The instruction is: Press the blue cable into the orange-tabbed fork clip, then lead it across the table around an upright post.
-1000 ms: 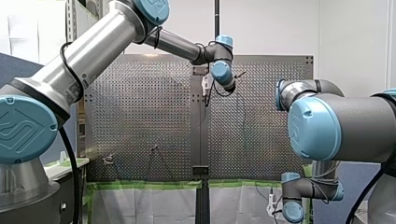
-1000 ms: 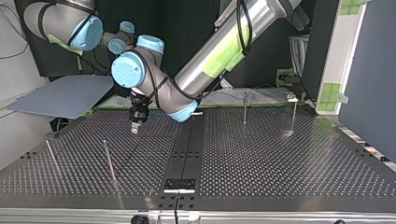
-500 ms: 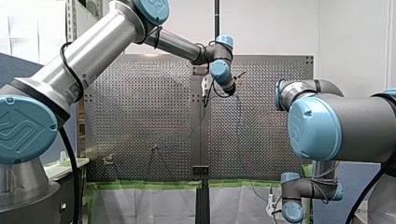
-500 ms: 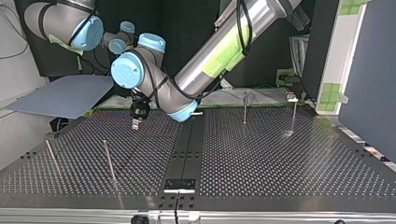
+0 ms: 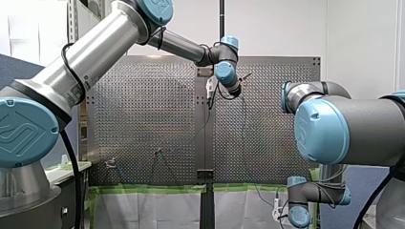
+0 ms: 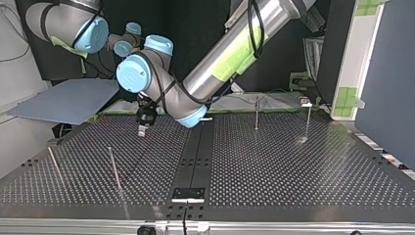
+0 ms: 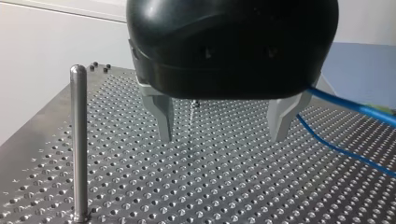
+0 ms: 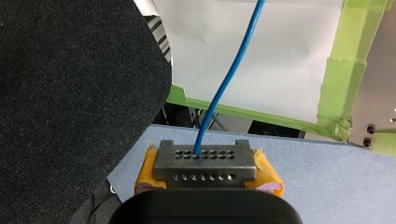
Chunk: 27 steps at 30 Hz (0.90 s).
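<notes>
Hanging above the table (image 5: 143,114), front view: the left gripper (image 5: 209,93). Top view: it hovers near the green-taped edge (image 6: 110,114). Left wrist view: fingers (image 7: 163,116) wide apart, empty; blue cable (image 7: 355,107) beside them could snag. Right wrist view: right gripper (image 8: 208,163) pinches the cable; a tug might slip it.

The worktop (image 7: 224,186) is silver-grey metal, patterned all over with even rows of small holes. The cable (image 8: 227,84) is bright blue. My left pincer (image 7: 223,135) has a glossy black body and pale grey fingers (image 7: 163,112). My right pincer (image 8: 205,158) shows yellow-orange pads (image 8: 269,175). The tape (image 8: 348,70) is lime green.
</notes>
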Available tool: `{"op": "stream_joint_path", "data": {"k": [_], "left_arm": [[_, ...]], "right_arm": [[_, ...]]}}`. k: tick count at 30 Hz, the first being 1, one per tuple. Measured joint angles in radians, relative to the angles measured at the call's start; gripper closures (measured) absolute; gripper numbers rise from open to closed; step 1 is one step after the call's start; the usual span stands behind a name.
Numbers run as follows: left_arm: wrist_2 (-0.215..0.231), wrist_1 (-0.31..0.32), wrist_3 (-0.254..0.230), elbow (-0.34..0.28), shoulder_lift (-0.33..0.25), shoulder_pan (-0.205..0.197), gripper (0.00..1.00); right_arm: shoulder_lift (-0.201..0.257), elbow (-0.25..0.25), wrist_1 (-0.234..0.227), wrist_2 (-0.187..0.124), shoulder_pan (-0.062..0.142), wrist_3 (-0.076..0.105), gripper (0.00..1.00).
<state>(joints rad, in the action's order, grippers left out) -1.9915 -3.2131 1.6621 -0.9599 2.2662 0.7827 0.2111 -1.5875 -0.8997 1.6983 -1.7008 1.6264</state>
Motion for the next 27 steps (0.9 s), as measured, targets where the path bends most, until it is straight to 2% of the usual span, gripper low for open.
{"op": "stream_joint_path", "data": {"k": [11,17,20,27], "left_arm": [[-0.005,0.010,0.002,0.000,-0.004,-0.002,0.00],[-0.003,0.026,-0.004,0.000,-0.041,-0.006,0.00],[0.006,0.029,-0.017,0.001,-0.068,-0.007,0.00],[0.040,0.010,-0.086,0.008,-0.099,-0.005,0.00]], "right_arm": [[0.000,0.000,0.000,-0.001,-0.003,-0.004,1.00],[0.000,0.000,0.001,-0.001,-0.004,-0.005,1.00],[0.000,0.001,0.001,-0.002,-0.006,-0.005,1.00],[0.000,0.004,0.001,-0.002,-0.010,-0.008,1.00]]}}
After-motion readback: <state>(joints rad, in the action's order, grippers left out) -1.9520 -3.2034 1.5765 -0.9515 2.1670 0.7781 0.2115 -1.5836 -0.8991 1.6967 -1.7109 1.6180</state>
